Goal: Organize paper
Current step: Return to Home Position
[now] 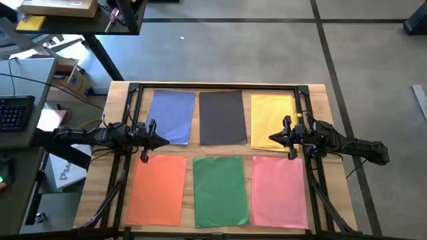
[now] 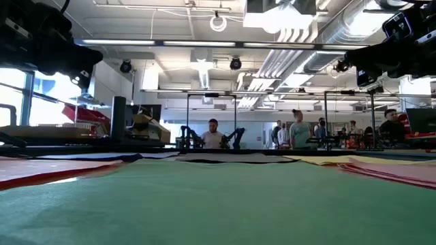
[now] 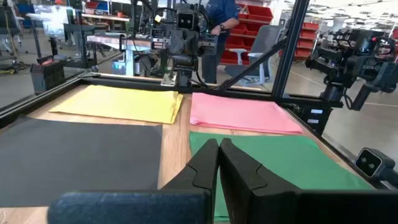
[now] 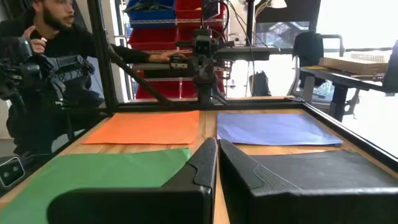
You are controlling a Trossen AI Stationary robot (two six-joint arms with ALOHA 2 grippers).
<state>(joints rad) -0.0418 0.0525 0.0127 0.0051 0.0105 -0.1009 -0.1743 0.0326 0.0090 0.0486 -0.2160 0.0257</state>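
Six stacks of coloured paper lie flat on the wooden table in two rows. Far row: blue (image 1: 172,115), dark grey (image 1: 222,117), yellow (image 1: 272,119). Near row: orange (image 1: 157,189), green (image 1: 221,190), pink (image 1: 279,189). My left gripper (image 1: 167,140) hovers shut above the gap between blue and orange, pointing toward the table's right. My right gripper (image 1: 270,138) hovers shut above the gap between yellow and pink, pointing left. Neither touches any paper. In the left wrist view the shut fingers (image 3: 219,163) stand over the green sheet's edge (image 3: 273,155).
A black metal frame (image 1: 220,86) runs round the table's far and side edges. Beyond the left edge are a desk with a keyboard (image 1: 15,112) and boxes (image 1: 75,77). A person (image 4: 50,56) stands beside the table in the right wrist view; other people show far off.
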